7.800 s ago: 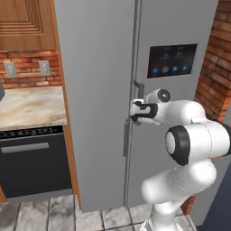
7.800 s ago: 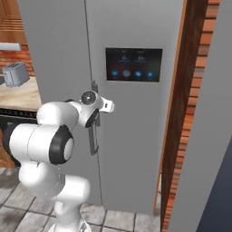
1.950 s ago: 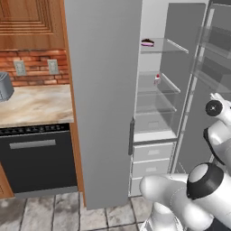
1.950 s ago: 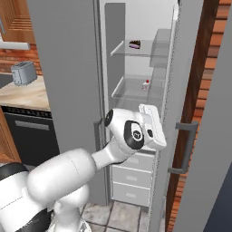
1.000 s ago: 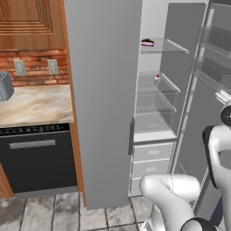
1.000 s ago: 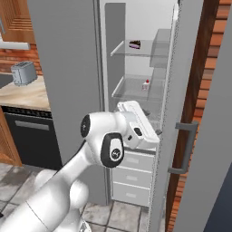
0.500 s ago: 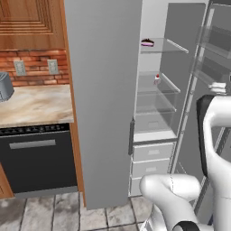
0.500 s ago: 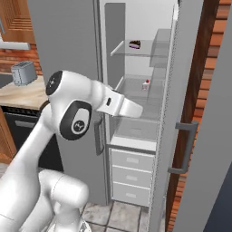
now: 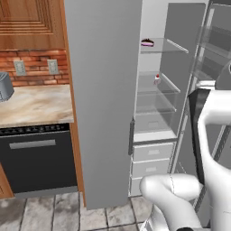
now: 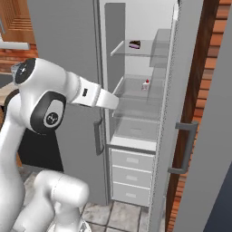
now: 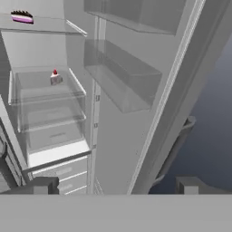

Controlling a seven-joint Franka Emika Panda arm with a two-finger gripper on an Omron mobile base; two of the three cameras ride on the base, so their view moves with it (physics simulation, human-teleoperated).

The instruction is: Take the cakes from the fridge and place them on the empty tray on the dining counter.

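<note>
Cakes sit inside the fridge (image 9: 103,90), its right door swung open: the chocolate slice (image 9: 147,43) on the top glass shelf, the white slice with a red top (image 9: 156,80) on the shelf below; the gripper (image 11: 115,186) stands empty, fingers spread wide, well short of both.

The fridge (image 9: 103,99) has a smooth matt grey skin and clear glass shelves (image 10: 136,108) (faintly glossy at the edges), beside a veined marble worktop (image 9: 34,104), rough red brick (image 9: 36,67) and grained wood cabinets (image 9: 31,25).
</note>
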